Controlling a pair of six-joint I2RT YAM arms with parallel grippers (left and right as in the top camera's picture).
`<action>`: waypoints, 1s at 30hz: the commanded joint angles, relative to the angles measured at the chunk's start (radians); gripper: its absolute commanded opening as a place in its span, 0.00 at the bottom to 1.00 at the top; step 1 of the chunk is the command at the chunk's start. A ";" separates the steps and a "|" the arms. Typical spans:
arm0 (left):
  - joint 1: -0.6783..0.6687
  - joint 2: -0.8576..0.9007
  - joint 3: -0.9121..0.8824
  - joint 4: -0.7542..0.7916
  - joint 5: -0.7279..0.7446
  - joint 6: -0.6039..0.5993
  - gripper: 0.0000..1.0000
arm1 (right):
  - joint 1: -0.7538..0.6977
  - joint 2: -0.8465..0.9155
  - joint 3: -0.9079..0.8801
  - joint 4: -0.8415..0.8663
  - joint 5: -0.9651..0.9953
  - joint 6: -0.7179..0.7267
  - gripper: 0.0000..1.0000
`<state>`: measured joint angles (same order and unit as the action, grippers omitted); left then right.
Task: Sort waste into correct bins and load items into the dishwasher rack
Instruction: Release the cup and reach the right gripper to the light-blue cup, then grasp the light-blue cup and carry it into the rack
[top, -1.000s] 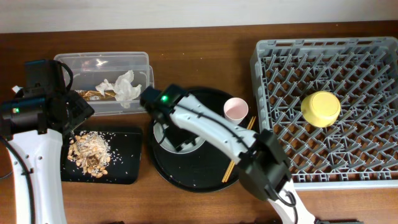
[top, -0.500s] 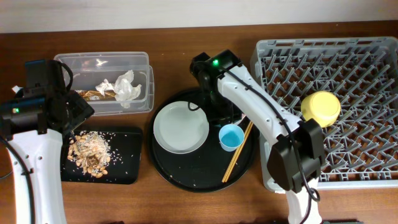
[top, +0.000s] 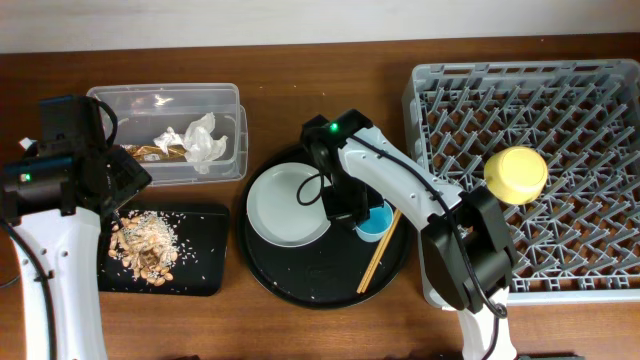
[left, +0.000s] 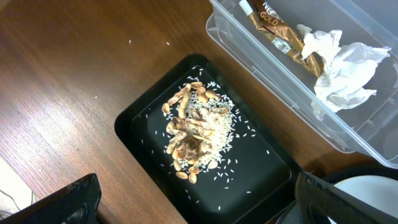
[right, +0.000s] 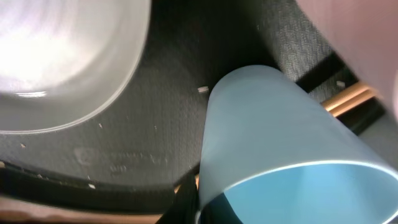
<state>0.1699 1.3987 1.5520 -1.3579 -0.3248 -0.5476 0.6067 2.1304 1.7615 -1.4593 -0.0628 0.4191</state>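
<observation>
Overhead: the right arm, which a second ago stretched across the pale grey-green round plate (top: 285, 205), has swung back. The right fingers (top: 357, 212) are now down on the small blue cup (top: 378, 222) on the large round black tray (top: 300, 280), just beside the plate and the pair of thin wooden chopsticks (top: 378, 255). They have gone from partly open to fully shut, apparently pinching the cup's wall. The cup has not left the tray, so this looks like a grasp just made, with the lift toward the large grey plastic dishwasher rack (top: 560, 250) to come. The yellow bowl (top: 516, 173) already sits in that rack. No pink cup shows; the arm may hide it.

Left wrist: the left fingers (left: 196, 186) are spread wide, empty and unchanged, hanging above the shallow black rectangular tray (left: 261, 168) and its pile of beige-brown food scraps (left: 196, 127). The crumpled white tissue (left: 345, 65) and shiny gold-brown wrapper (left: 283, 37) lie in the clear rectangular plastic box (left: 267, 74). The waste looks sorted.

Right wrist: the blue cup takes up the lower right of the picture, its rim toward the camera. A blurred pinkish shape at top right cannot be identified.
</observation>
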 joint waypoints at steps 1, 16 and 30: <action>0.003 -0.011 0.005 0.002 -0.003 -0.013 1.00 | 0.000 -0.023 0.099 -0.073 -0.007 -0.008 0.04; 0.003 -0.011 0.005 0.002 -0.003 -0.013 0.99 | -1.099 -0.179 0.447 -0.018 -0.896 -0.778 0.04; 0.003 -0.011 0.005 0.002 -0.003 -0.013 1.00 | -1.366 0.263 0.435 -0.002 -1.417 -0.935 0.05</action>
<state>0.1699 1.3987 1.5520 -1.3579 -0.3252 -0.5476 -0.7551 2.3859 2.2066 -1.4578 -1.4208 -0.4973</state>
